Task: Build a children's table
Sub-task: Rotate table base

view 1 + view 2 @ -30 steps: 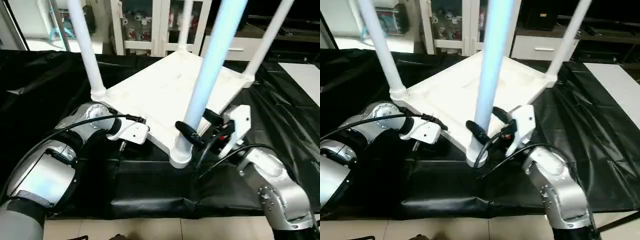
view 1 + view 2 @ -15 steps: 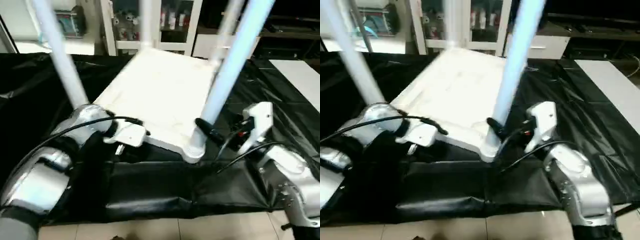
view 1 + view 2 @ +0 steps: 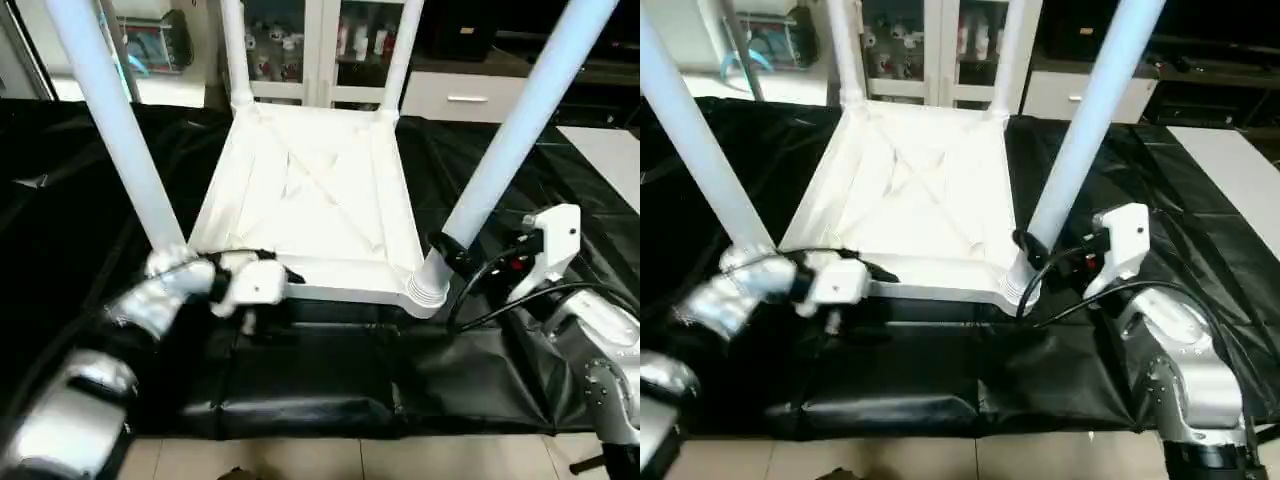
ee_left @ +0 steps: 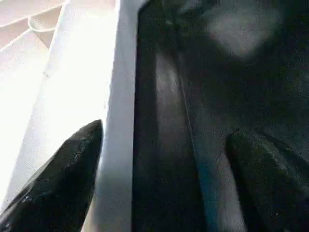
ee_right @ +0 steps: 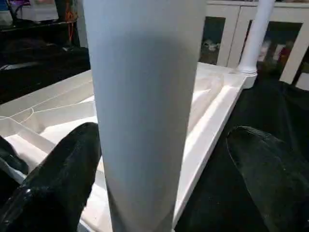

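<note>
Nearest, tiled pale floor [image 3: 300, 462] along the edge of a surface [image 3: 330, 390] draped in glossy, creased black cloth. On that cloth, upside down: white plastic tabletop [image 3: 320, 215], square, raised rim all round, X-shaped ribs across the exposed underside, round sockets at the corners, four smooth tapered round legs rising out of frame, tops cut off. Left claw [image 4: 159, 159] spread wide astride the near rim of the tabletop, one blunt black rubbery finger [image 4: 58, 179] over the white ribbed side, the other over the black cloth, rim running between them; contact with the rim not discernible, tips blurred. Seen from the head, white wrist housing of that claw [image 3: 255, 283] just against the near edge, close by the near left leg [image 3: 115, 130], a black fingertip showing past its right side, over the rim. Right claw [image 5: 161, 179] also spread wide, near right leg [image 3: 515, 130] standing between its two rounded black fingers [image 5: 63, 179], just above the corner socket [image 3: 428, 288]; gap visible on the outer side, touch on the inner side unclear. Beyond, far left leg [image 3: 233, 50] and far right leg [image 3: 398, 55] at the back corners. Behind them, white glass-fronted cabinets [image 3: 320, 45], contents too small to make out.
</note>
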Robot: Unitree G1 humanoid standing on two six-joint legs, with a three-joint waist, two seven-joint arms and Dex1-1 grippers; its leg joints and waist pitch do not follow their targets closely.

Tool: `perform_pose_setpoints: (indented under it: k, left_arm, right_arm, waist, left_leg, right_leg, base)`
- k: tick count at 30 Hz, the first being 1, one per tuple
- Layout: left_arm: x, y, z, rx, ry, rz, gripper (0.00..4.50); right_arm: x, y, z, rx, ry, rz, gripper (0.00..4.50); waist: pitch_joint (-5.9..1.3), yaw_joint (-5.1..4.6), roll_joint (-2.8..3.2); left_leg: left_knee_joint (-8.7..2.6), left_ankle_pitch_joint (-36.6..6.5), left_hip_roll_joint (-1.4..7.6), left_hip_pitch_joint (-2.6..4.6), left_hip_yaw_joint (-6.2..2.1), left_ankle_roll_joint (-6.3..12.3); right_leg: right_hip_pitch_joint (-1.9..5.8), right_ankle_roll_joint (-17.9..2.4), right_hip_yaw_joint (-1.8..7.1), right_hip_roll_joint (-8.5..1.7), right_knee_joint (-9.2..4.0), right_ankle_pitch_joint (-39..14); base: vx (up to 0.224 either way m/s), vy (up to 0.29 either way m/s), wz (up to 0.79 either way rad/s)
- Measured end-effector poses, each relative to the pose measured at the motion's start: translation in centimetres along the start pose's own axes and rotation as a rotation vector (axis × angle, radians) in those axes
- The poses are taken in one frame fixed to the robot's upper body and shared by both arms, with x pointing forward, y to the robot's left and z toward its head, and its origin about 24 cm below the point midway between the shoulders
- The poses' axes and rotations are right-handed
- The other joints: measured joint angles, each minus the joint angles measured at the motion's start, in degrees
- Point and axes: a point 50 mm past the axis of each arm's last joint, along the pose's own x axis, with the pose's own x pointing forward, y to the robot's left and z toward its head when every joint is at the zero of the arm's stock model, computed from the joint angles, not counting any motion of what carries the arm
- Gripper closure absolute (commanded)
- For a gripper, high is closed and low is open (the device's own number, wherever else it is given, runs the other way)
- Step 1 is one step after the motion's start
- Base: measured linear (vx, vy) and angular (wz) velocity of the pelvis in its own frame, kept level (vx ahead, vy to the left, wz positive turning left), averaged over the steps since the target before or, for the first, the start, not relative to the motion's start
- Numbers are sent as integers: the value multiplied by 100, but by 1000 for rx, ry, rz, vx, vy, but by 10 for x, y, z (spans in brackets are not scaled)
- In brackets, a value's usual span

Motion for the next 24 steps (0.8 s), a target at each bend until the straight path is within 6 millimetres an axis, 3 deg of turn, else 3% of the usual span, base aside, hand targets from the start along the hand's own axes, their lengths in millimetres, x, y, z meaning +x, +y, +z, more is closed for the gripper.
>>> perform_pose_setpoints:
  k: [7, 10, 15, 24]
  left_arm:
    - [26, 11, 56, -86, -378, 118, 0]
    - [41, 9, 68, -84, -409, 104, 0]
    - [53, 13, 48, -99, -193, 108, 0]
    - [44, 20, 24, -142, -56, 243, 0]
  right_arm:
    - [-2, 16, -6, 40, 0, 69, 7]
    - [-5, 23, -1, 53, -23, 130, 7]
    - [-14, 28, 11, 29, -40, 243, 7]
    - [-35, 16, 15, -5, -2, 287, 7]
  waist:
    - [3, 33, -8]
    - [2, 19, -16]
    - [2, -57, -25]
    - [-4, 27, -41]
  left_leg:
    - [3, 2, 0, -16, 1, 1]
    - [4, 2, 1, -16, 1, 2]
    - [4, 3, 2, -14, -2, 2]
    - [7, 20, 1, -22, -4, 33]
  right_leg:
    - [-14, -1, -1, -2, 6, 1]
    - [-13, -1, 0, -2, 4, 1]
    - [-13, 5, -1, 0, 4, 3]
    - [-13, 6, -6, -1, 0, 2]
  base:
    - [0, 0, 0]
    - [0, 0, 0]
    - [0, 0, 0]
    - [0, 0, 0]
